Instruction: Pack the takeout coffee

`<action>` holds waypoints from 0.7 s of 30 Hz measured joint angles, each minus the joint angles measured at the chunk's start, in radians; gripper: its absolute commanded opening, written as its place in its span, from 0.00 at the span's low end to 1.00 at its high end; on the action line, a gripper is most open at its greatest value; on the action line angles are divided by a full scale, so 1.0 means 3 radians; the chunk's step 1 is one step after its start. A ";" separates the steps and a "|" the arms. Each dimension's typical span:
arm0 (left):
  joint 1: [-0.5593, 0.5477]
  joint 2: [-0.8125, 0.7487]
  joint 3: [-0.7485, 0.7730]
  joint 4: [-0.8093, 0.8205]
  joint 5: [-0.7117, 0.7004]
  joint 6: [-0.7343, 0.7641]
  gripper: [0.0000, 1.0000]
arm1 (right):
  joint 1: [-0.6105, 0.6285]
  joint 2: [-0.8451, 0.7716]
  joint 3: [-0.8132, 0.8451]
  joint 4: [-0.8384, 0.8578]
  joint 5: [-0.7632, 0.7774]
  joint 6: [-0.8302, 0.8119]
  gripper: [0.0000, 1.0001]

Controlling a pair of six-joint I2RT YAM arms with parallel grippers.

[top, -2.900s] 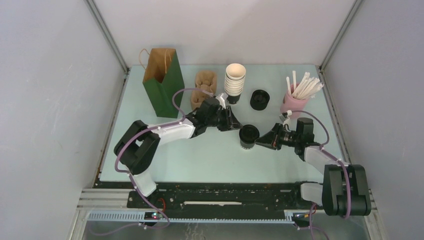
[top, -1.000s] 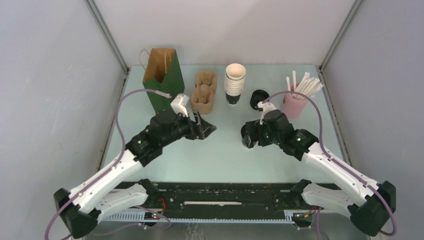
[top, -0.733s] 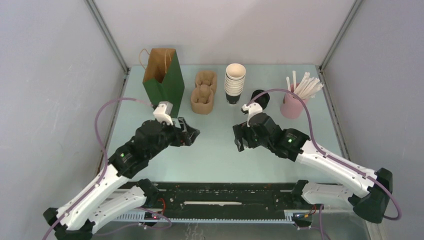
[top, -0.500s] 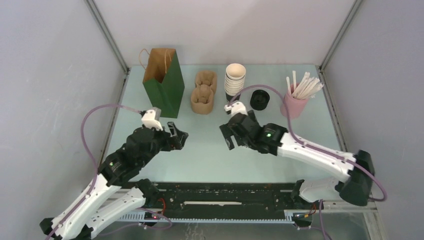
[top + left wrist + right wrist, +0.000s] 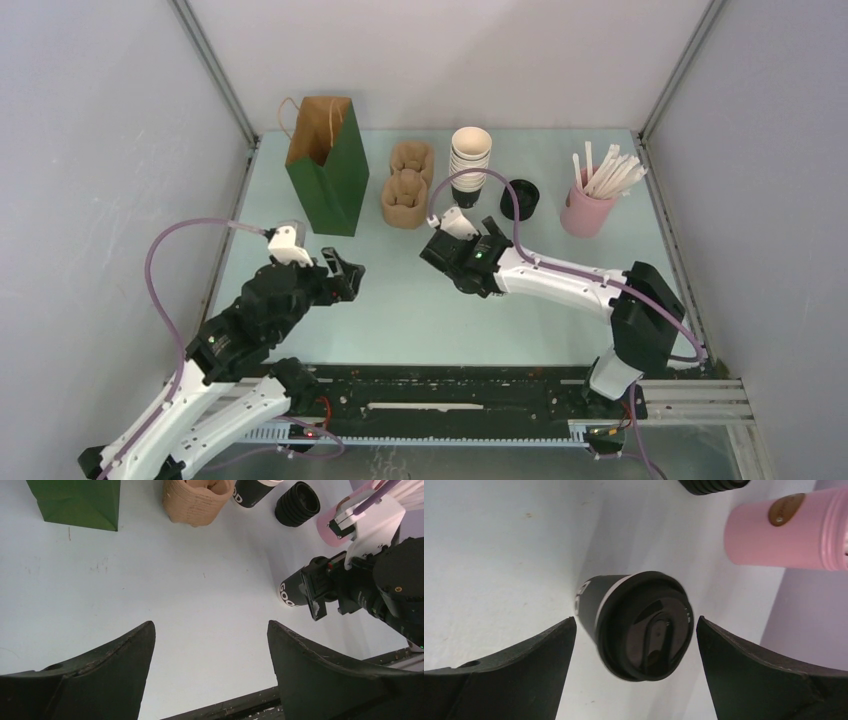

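Has the takeout coffee (image 5: 640, 630) just beyond the right gripper's (image 5: 636, 621) open fingers near the cup stack (image 5: 470, 160), well apart from the green bag (image 5: 325, 175): small dark paper cup, white lettering, white rim under a round black lid; shows the left gripper (image 5: 210, 627) spread wide, empty.

Takeout coffee (image 5: 636, 625) black-walled, white lettering, black lid, bag (image 5: 325, 170) dark green outside, kraft brown inside, pulp cup carriers (image 5: 407, 187) tan, cup stack (image 5: 470, 160) white-lined, dark-walled, lid stack (image 5: 519, 199) black, tumbler (image 5: 584, 212) pink, its sticks (image 5: 610, 172) white, tabletop (image 5: 400, 310) pale mint.
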 measured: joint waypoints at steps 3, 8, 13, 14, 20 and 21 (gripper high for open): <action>0.0000 0.0037 -0.0033 0.0008 0.0014 0.0001 0.88 | -0.0036 0.0060 0.0000 -0.0025 0.0154 -0.0013 1.00; 0.0000 0.0118 -0.0034 0.0052 0.0028 0.0005 0.88 | -0.0084 0.0193 -0.0024 -0.0006 0.0268 -0.0020 0.96; 0.0000 0.0126 -0.0034 0.0086 0.0043 0.0006 0.88 | -0.0106 0.0211 -0.0178 0.0080 0.0268 -0.0051 0.95; 0.0000 0.0128 -0.0034 0.0092 0.0043 0.0006 0.88 | -0.0114 0.0216 -0.0184 0.0083 0.0280 -0.0056 0.95; 0.0000 0.0156 -0.0034 0.0151 0.0079 0.0006 0.88 | -0.0178 0.0225 -0.0230 0.0182 0.0351 -0.0075 0.95; 0.0000 0.0161 -0.0034 0.0155 0.0088 0.0006 0.88 | -0.0192 0.0225 -0.0248 0.0195 0.0374 -0.0079 0.95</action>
